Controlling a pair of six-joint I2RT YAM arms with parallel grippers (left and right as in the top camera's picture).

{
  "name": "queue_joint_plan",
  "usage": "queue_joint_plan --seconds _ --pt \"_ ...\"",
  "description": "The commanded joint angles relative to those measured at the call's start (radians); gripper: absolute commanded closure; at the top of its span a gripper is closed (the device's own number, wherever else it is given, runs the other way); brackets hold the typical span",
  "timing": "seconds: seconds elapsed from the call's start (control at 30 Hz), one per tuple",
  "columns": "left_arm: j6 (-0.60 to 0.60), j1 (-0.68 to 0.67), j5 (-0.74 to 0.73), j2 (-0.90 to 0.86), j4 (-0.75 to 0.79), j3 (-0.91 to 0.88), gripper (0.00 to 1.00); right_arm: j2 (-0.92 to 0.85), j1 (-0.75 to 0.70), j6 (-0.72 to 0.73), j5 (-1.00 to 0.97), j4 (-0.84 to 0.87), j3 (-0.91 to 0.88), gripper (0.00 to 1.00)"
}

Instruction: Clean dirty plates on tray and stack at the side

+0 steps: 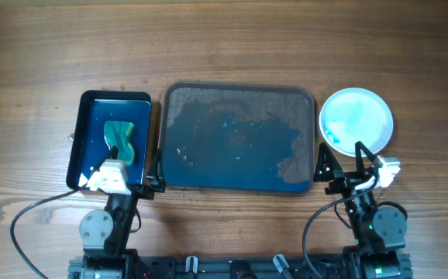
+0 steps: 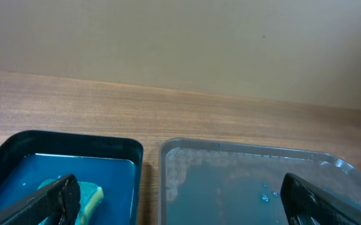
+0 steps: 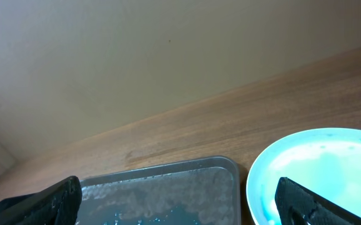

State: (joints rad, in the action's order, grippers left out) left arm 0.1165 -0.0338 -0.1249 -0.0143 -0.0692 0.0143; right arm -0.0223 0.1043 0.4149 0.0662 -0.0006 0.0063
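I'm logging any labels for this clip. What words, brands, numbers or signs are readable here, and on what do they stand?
None can be read in any of the three views. No writing, logo or number shows on the plate, the grey tray, the blue tray, the sponge or the table.

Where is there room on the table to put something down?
Bare table runs behind the blue tray, the grey tray and the plate, and at both far ends. The front edge is crowded by the left gripper and right gripper.
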Motion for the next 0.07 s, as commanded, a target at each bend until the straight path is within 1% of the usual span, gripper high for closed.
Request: queue_joint_plan --seconds 0.0,0.03 --pt "-0.005 -0.005 0.01 0.01 0.003 -0.008 0.0 0.002 0.007 0.007 -0.013 0.002 -0.001 0.0" --pt "-0.005 -0.005 0.01 0.01 0.003 -0.008 0.0 0.002 0.007 0.007 -0.013 0.003 -0.001 0.0"
